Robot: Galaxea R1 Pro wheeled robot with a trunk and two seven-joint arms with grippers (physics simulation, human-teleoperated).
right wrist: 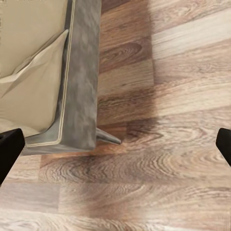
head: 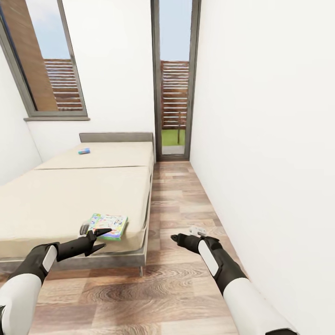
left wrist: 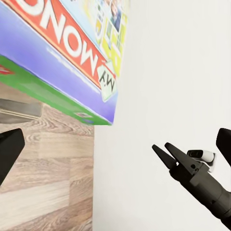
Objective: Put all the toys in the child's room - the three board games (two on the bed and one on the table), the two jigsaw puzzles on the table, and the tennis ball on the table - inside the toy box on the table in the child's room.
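a child's room with white walls and a wood-plank floor (head: 186, 284): the robot stands at the foot corner of the bed (head: 70, 195), both arms reaching forward. a colourful board game (head: 108, 225) – its lid reads "monopoly" in the left wrist view (left wrist: 62, 53) – lies flat on the beige mattress, right at the near corner beside the edge. the left gripper (head: 99, 238) hangs just at that box, its dark fingers spread, one fingertip overlapping the box's near edge in the head view; whether it touches the box cannot be told. from the left wrist camera the box looms large and close, with one finger (left wrist: 9, 151) at the picture's edge.

a second, smaller box (head: 84, 150) in blue tones rests far up the bed near the grey headboard (head: 116, 137), well apart from the first; too small to read.

the right gripper (head: 175, 238) hovers over bare floor beside the bed, holding nothing – its fingers (right wrist: 8, 149) stand wide apart above the grey bed frame (right wrist: 82, 96) and one slanted bed leg (right wrist: 108, 137). it also shows in the left wrist view (left wrist: 166, 155), against the white wall.

a tall glass door (head: 174, 79) and a window (head: 46, 60) face a slatted wooden fence outside.
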